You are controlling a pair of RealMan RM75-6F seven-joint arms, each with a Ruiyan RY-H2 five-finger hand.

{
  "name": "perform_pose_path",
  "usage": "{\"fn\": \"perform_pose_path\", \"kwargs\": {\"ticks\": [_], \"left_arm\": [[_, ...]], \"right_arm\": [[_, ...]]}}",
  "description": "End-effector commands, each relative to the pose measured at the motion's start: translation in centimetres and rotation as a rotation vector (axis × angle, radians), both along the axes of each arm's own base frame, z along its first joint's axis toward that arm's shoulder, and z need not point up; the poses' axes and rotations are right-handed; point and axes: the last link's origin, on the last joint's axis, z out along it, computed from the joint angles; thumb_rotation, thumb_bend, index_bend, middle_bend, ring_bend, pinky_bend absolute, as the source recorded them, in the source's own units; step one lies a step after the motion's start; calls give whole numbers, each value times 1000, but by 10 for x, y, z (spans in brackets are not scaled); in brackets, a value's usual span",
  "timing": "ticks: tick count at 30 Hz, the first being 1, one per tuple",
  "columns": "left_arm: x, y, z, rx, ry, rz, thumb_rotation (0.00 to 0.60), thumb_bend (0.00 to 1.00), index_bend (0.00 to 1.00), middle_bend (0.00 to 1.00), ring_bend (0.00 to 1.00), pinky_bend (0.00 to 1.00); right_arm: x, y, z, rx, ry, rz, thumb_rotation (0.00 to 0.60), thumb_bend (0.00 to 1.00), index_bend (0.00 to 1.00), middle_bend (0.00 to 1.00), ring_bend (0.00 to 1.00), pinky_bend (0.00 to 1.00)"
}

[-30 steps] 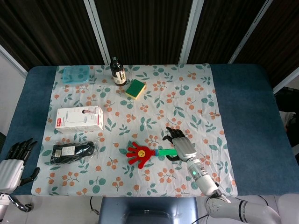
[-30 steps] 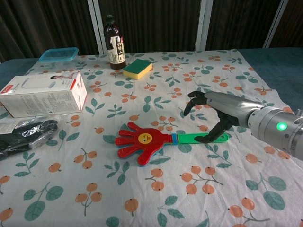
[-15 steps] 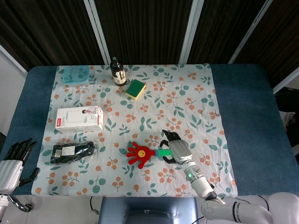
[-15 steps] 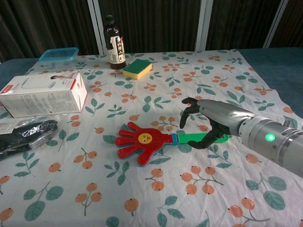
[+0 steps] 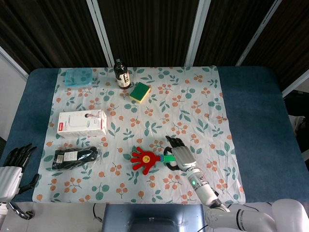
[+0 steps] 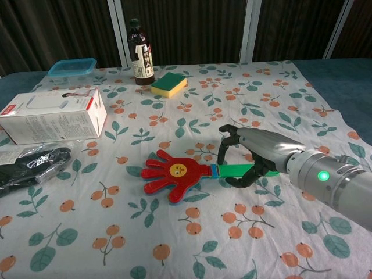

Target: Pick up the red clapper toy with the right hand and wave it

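Observation:
The clapper toy lies flat on the flowered cloth, its red hand-shaped head [image 5: 143,158] [image 6: 174,174] pointing left and its green handle [image 6: 231,170] running right. My right hand [image 5: 181,155] [image 6: 256,152] arches over the handle. Its fingers [image 6: 224,139] hang on the far side and its thumb [image 6: 239,177] curls in on the near side, with the handle between them. The toy still rests on the cloth, and the grip does not look closed. My left hand [image 5: 12,166] hangs off the table's near left corner, fingers apart and empty.
A white box [image 5: 82,122] [image 6: 52,113] and a black packet [image 5: 75,157] [image 6: 29,165] lie left of the toy. A dark bottle [image 5: 121,75] [image 6: 139,55], a yellow-green sponge [image 5: 140,92] [image 6: 169,83] and a blue container [image 5: 78,77] [image 6: 72,67] stand at the back.
My right hand has slid left along the green handle toward the red head and lowered, with fingers and thumb curling closer around the handle. The toy and left hand have not moved.

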Motion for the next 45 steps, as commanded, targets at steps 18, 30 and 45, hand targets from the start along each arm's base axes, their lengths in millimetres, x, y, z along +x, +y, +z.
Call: {"fn": "perform_pose_path", "kwargs": {"ticks": [18, 30, 45], "left_arm": [[2, -3, 1, -28, -30, -36, 600, 387, 0, 0, 0, 39], [1, -3, 1, -23, -27, -35, 600, 385, 0, 0, 0, 39], [0, 0, 0, -11, -16, -29, 600, 385, 0, 0, 0, 43]], "right_arm": [[3, 1, -8, -5, -5, -5, 600, 430, 633, 122, 0, 0], [12, 3, 9, -104, -161, 30, 600, 518, 873, 573, 507, 514], [34, 34, 35, 230, -1001, -264, 600, 511, 923, 733, 800, 818]]}}
